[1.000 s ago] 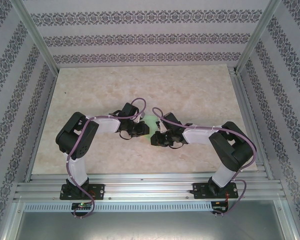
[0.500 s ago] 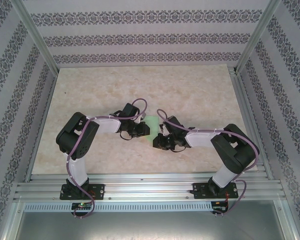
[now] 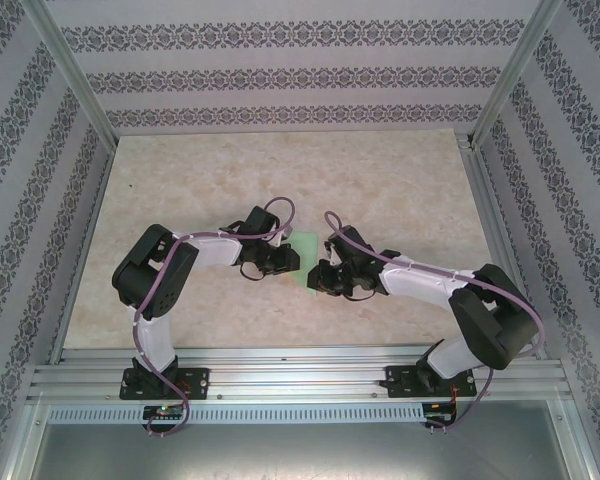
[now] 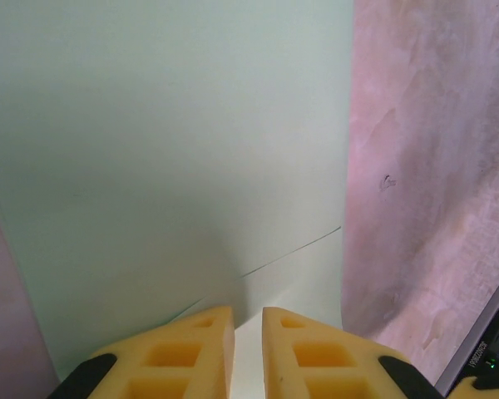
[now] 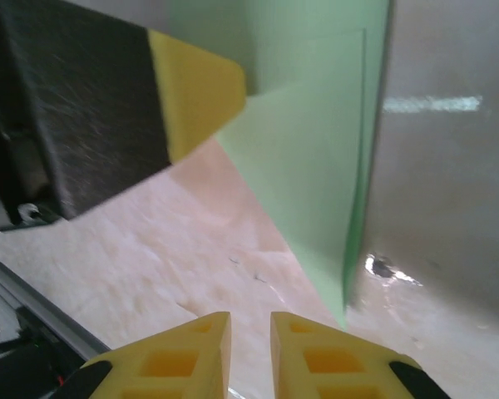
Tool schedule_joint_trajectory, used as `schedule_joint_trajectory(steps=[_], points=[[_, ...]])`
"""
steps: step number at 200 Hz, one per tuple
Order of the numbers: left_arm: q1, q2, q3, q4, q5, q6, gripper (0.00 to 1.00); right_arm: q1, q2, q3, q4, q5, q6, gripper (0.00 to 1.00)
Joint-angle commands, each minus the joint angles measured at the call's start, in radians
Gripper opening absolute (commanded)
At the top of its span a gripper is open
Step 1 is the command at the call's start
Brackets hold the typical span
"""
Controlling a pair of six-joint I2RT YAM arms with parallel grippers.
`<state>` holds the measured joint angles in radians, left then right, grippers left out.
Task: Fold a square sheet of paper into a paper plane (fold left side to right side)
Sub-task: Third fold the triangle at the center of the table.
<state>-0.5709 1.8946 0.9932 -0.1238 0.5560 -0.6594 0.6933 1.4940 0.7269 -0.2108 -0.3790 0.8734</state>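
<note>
Top external view shows the pale table (image 3: pixel 180 180) with the green sheet of paper (image 3: pixel 303 262) in the middle. The left gripper (image 4: pixel 248 312) has its fingertips resting on the paper. The right gripper (image 5: pixel 251 316) has its fingers almost together, with nothing in them. I think the left-to-right fold is being made. Next, the folded side must be pressed down and creased

square sheet of paper (image 3: pixel 303 270) on table (image 3: pixel 380 180), between left claw (image 3: pixel 286 262) and right claw (image 3: pixel 321 281)
</note>
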Motion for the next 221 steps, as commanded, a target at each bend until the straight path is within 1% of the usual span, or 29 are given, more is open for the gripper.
schedule_joint_trajectory(steps=[1, 16, 35, 69, 132, 176, 221], points=[[-0.007, 0.012, -0.024, -0.07, -0.08, 0.015, 0.19, 0.034, 0.04, 0.056, 0.029, 0.105, 0.139, 0.17], [-0.007, 0.008, -0.027, -0.065, -0.079, 0.013, 0.19, 0.049, 0.091, 0.078, 0.049, 0.134, 0.208, 0.12], [-0.007, 0.002, -0.029, -0.057, -0.08, 0.01, 0.19, 0.061, 0.142, 0.101, 0.066, 0.163, 0.273, 0.09], [-0.006, 0.002, -0.036, -0.047, -0.08, 0.008, 0.19, 0.077, 0.188, 0.146, 0.014, 0.224, 0.302, 0.06], [-0.007, 0.014, -0.034, -0.025, -0.079, -0.002, 0.19, 0.097, 0.246, 0.141, -0.076, 0.196, 0.318, 0.04], [-0.006, 0.015, -0.032, -0.035, -0.087, 0.005, 0.19, 0.097, 0.205, 0.066, -0.142, 0.199, 0.327, 0.02], [-0.006, 0.011, -0.03, -0.043, -0.094, 0.008, 0.19, 0.085, 0.095, -0.055, -0.199, 0.213, 0.333, 0.02]])
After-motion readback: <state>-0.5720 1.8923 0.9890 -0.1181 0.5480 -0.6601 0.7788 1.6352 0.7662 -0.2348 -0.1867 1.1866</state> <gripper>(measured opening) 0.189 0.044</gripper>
